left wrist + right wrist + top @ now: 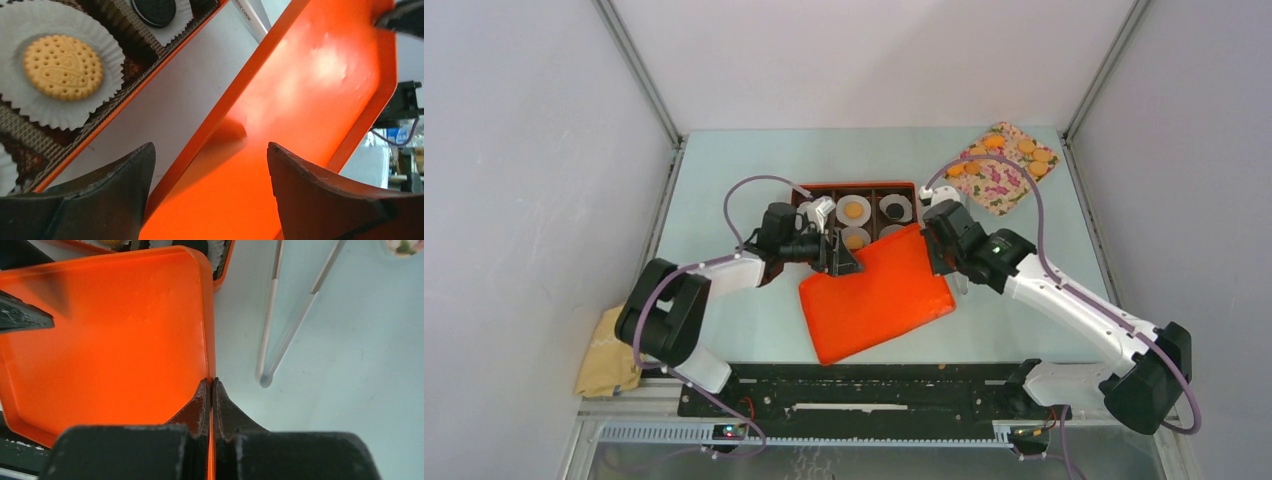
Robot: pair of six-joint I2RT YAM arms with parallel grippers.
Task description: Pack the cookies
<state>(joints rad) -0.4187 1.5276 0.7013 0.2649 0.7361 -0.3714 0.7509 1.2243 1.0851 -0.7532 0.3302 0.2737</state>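
Note:
An orange box lid (874,295) lies tilted over the near edge of the brown cookie box (854,186). My right gripper (941,255) is shut on the lid's right rim (210,382). My left gripper (844,262) is open, its jaws straddling the lid's far edge without closing on it. In the box, a golden cookie (854,210) and a dark cookie (895,209) sit in white liners; both also show in the left wrist view, the golden one (63,66) and the dark one (154,11). Several orange cookies (1027,146) lie on a floral plate (999,175).
Clear tongs (280,315) lie on the table just right of the lid and box. A yellow cloth (606,352) hangs at the near left edge. The floral plate sits in the far right corner by the frame post.

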